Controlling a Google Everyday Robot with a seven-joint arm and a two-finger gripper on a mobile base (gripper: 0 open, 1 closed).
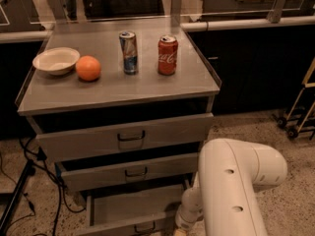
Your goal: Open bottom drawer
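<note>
The grey cabinet (pixel 118 95) has three drawers. The bottom drawer (pixel 130 208) is pulled out toward me and its bare inside shows. Its front with the small dark loop handle (pixel 144 227) lies at the lower edge of the view. My gripper (pixel 178 231) is at the right end of that front, just right of the handle, and is mostly cut off by the frame's edge. My white arm (pixel 231 191) rises from it at the lower right. The middle drawer (pixel 130 171) and the tall top drawer (pixel 125 136) stick out only slightly.
On the cabinet top stand a white bowl (pixel 55 60), an orange (pixel 88 68), a blue-silver can (pixel 129 52) and a red Coca-Cola can (pixel 167 54). Black cables and a stand leg (pixel 19 191) lie on the floor at the left. A wheeled cart (pixel 300 117) is at the right.
</note>
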